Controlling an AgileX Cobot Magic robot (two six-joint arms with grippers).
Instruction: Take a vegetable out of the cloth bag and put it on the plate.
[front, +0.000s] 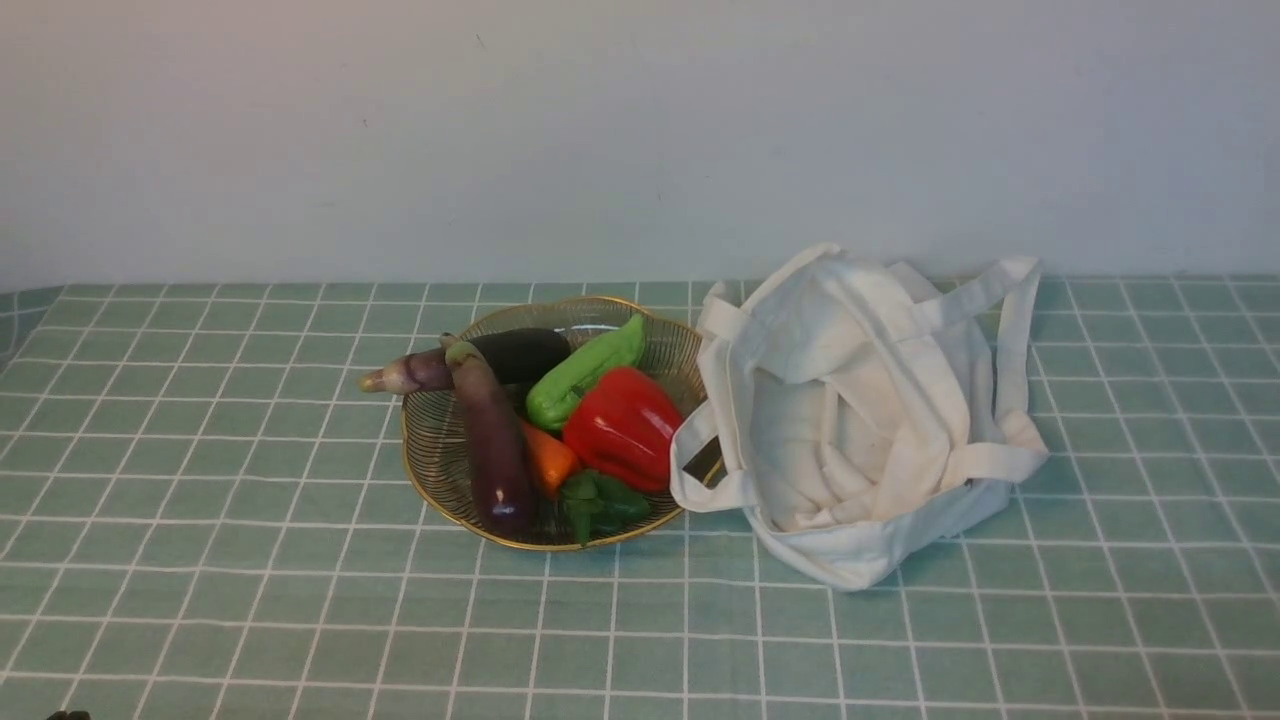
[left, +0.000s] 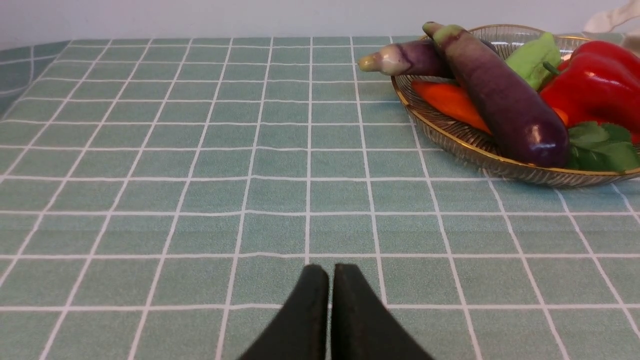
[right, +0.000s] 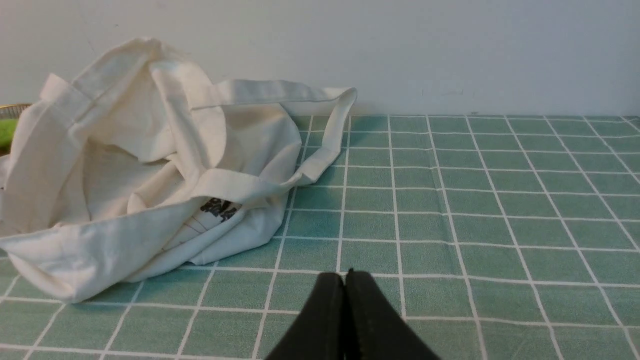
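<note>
The slim dark purple eggplant (front: 492, 445) with a green stem cap lies on the gold-rimmed ribbed plate (front: 432, 440), along its left side. It also shows in the left wrist view (left: 502, 102), on the plate (left: 475, 150). The off-white cloth bag (front: 860, 420) lies slumped and open to the right of the plate, touching its rim; nothing shows inside it. My left gripper (left: 330, 270) is shut and empty, low over the cloth, well short of the plate. My right gripper (right: 345, 276) is shut and empty, short of the bag (right: 125, 165).
The plate also holds a second eggplant with a pale stem end (front: 425, 372), a green pepper (front: 585, 370), a red bell pepper (front: 625, 425), a carrot (front: 548, 460) and leafy greens (front: 600, 503). A green checked cloth (front: 300, 600) covers the table. A wall stands behind.
</note>
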